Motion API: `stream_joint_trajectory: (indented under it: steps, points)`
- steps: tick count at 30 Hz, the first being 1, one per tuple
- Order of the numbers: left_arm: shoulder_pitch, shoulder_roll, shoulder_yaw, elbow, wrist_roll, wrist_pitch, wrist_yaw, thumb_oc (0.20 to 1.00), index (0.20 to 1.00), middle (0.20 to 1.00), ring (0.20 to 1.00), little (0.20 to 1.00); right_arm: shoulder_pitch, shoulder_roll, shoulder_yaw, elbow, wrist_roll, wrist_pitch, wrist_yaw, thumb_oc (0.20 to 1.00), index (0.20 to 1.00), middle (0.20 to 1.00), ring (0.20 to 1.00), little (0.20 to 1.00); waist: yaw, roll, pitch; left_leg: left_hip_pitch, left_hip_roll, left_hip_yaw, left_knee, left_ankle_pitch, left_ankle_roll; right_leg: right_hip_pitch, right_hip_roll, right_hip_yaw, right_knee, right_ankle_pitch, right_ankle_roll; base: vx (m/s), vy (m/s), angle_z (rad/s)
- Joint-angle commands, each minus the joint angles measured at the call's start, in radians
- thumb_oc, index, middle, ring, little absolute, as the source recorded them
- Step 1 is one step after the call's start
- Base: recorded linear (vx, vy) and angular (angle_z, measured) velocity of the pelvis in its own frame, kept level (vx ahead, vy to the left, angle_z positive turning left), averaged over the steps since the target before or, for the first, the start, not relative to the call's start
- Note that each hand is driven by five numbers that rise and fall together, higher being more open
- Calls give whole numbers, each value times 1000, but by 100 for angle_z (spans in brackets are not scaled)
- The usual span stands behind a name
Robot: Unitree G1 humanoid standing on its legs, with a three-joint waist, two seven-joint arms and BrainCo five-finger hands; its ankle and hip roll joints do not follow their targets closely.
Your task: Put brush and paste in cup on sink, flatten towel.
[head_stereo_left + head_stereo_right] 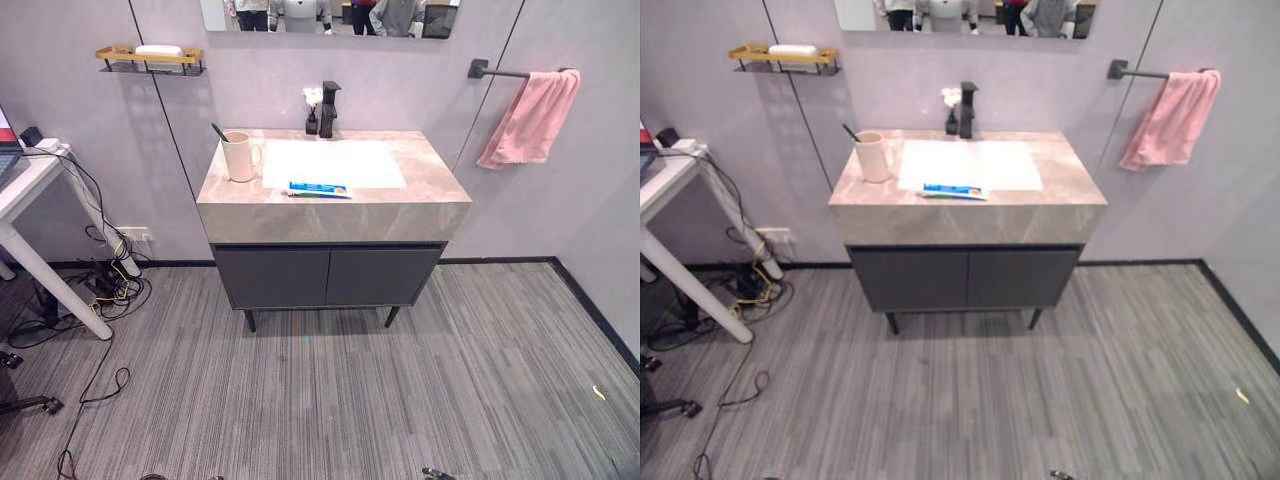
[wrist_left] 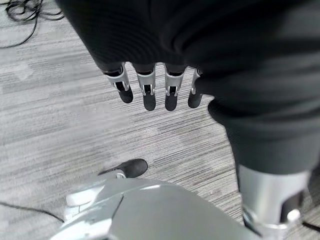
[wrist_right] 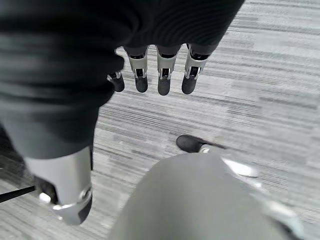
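Bright, even indoor light; soft shadow under the sink [image 1: 333, 218].

1 cup [image 1: 238, 157], 1 paste tube [image 1: 319, 190], 1 towel [image 1: 530, 118] (pink), 1 brush [image 1: 219, 132].

The left hand [image 2: 150, 92], silver fingers with dark tips under a dark ribbed cover, hung over the grey striped plank floor [image 2: 55, 115]. Fingers were straight and relaxed in a row, holding nothing, thumb apart at lower right of frame. A loose black cord [image 2: 22, 10] lay at upper left.
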Motion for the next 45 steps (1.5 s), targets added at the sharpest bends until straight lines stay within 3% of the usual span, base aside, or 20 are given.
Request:
stream_joint_trajectory:
  steps: [1,5,12,17,21,24,25,27,29,31,36,41,45]
  points:
    - [-41,-5,-4,44,21,-29,17,1000,1000,1000,1000,1000,-33,-3,35,36,20,-24,-14,1000,1000,1000,1000,1000,10,-5,-7,-42,-64,-63,2,8,21,-77,-36,9,62,26,98,0,0,0]
    - [-42,-6,-7,38,25,-30,28,1000,1000,1000,1000,1000,-49,-4,77,31,-71,-29,-44,1000,1000,1000,1000,1000,15,-5,-2,-41,-68,-55,9,0,25,-81,-40,13,66,26,99,1,9,0]
    - [-50,-11,-18,27,25,-35,32,1000,1000,1000,1000,1000,-75,-21,76,38,-95,-21,-54,1000,1000,1000,1000,1000,23,-8,31,-80,-88,-54,80,-28,44,-117,-55,12,117,28,108,-34,59,-2]
    - [-48,1,-16,39,44,-36,30,1000,1000,1000,1000,1000,-82,-26,56,34,-71,-22,-55,1000,1000,1000,1000,1000,12,-4,52,-80,-117,-63,104,-48,66,-157,-75,36,226,22,115,-1,125,-2]
    - [-51,16,-25,29,60,-35,26,1000,1000,1000,1000,1000,-73,-37,53,20,-67,-25,-54,1000,1000,1000,1000,1000,-2,1,81,-76,-145,-81,142,-74,81,-201,-83,70,324,29,96,11,156,-2]
    - [-58,31,-32,27,82,-29,28,1000,1000,1000,1000,1000,-65,-52,77,-30,-82,-30,-44,1000,1000,1000,1000,1000,-8,1,116,-82,-145,-60,169,-94,85,-264,-74,22,414,15,85,-32,129,-11]
    - [-61,33,-33,28,85,-27,26,1000,1000,1000,1000,1000,-55,-58,78,-32,-81,-32,-37,1000,1000,1000,1000,1000,-18,-1,120,-84,-155,-67,182,-102,86,-275,-49,31,419,7,84,59,120,-20]
    - [-61,38,-28,26,85,-27,24,1000,1000,1000,1000,1000,-35,-70,79,-35,-89,-31,-33,1000,1000,1000,1000,1000,-26,-5,126,-83,-172,-72,197,-115,90,-303,-16,38,397,10,79,96,85,-6]
    - [-64,39,-26,29,85,-29,24,1000,1000,1000,1000,1000,-30,-76,80,-28,-99,-29,-33,1000,1000,1000,1000,1000,-29,-6,129,-81,-179,-65,209,-133,91,-337,-20,18,370,27,81,74,29,-2]
    - [-71,33,-28,35,91,-27,24,1000,1000,1000,1000,1000,-27,-85,77,-6,-110,-28,-36,1000,1000,1000,1000,1000,-54,-11,140,-57,-197,-84,221,-167,87,-393,-23,-4,263,94,100,222,20,0]
    - [-82,33,-19,48,102,-27,26,1000,1000,1000,1000,1000,-5,-81,70,-5,-108,-24,-31,1000,1000,1000,1000,1000,-97,-23,133,20,-218,-128,225,-214,69,-408,-8,-4,114,171,114,306,-5,25]
    - [-88,28,-19,47,103,-22,24,1000,1000,1000,1000,1000,4,-87,92,-15,-134,-21,-21,1000,1000,1000,1000,1000,-105,-16,115,69,-197,-163,217,-207,41,-396,8,-33,134,186,96,189,-69,43]
    - [-93,33,-17,46,98,-17,22,1000,1000,1000,1000,1000,-16,-93,122,0,-169,-15,-9,1000,1000,1000,1000,1000,-100,1,79,110,-122,-207,202,-138,-13,-378,46,-76,152,155,66,270,-185,21]
